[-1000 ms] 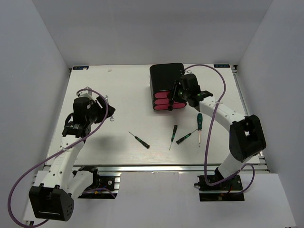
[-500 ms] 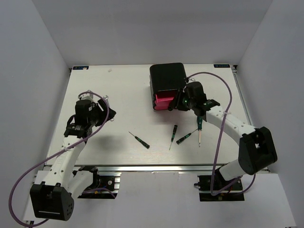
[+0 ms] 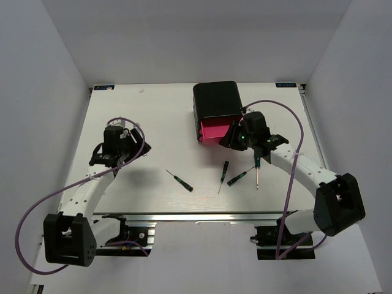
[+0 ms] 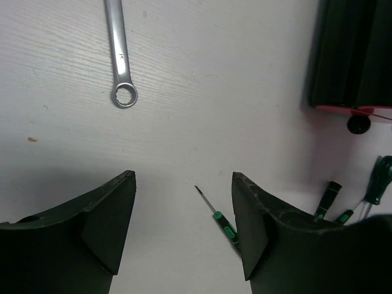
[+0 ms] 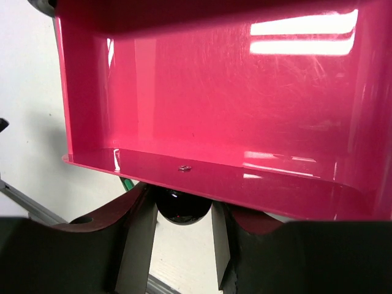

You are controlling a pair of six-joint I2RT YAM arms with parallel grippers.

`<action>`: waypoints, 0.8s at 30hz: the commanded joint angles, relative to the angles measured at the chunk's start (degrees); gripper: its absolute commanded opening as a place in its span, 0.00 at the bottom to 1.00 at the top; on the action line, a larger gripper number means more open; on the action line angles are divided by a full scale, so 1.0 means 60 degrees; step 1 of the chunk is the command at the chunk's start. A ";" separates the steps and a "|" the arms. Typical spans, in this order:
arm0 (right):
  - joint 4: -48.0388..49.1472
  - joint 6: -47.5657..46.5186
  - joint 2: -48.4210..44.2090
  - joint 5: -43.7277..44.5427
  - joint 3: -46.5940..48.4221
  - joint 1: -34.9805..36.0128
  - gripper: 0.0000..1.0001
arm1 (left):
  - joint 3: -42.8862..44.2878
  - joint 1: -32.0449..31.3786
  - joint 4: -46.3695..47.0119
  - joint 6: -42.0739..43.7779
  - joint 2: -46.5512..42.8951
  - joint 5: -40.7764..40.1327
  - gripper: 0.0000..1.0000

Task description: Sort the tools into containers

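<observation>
Nothing is sorted yet, as far as I can see. The right pincer (image 3: 236, 136) is pinching the round black knob (image 5: 179, 208) of a pink drawer (image 5: 208, 92). The drawer stands pulled out of the black box (image 3: 215, 98), and the part of its floor I can see is bare. I can't tell which drawer of the stack it is.

The left pincer (image 4: 184, 214) hangs spread over the table (image 3: 159, 110), holding nothing. The silver wrench (image 4: 119, 55) lies flat ahead of its fingertips and a little to one side. A thin screwdriver (image 4: 222, 223) lies below it, on the table, well clear of the fingers.

Two more thin screwdrivers (image 3: 223, 174) (image 3: 237, 177) and the larger green-handled screwdriver (image 3: 256, 164) lie on the table behind the right pincer, toward its base, and that arm passes over the large one. So every tool is still out, and I'd say the sorting itself is all left to do.

For room, the left pincer has some open table, but the wrench and a thin screwdriver lie near, so it should come down with care. The right pincer is crowded. The drawer lip sits just above its fingers and the box wall lies beyond. If it swings back low, it could brush the screwdrivers.
</observation>
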 commanded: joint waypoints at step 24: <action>-0.0150 -0.0114 -0.0961 -0.0804 -0.0884 0.0090 0.73 | 0.2959 -0.0018 0.0756 0.2067 0.4823 -0.2430 0.73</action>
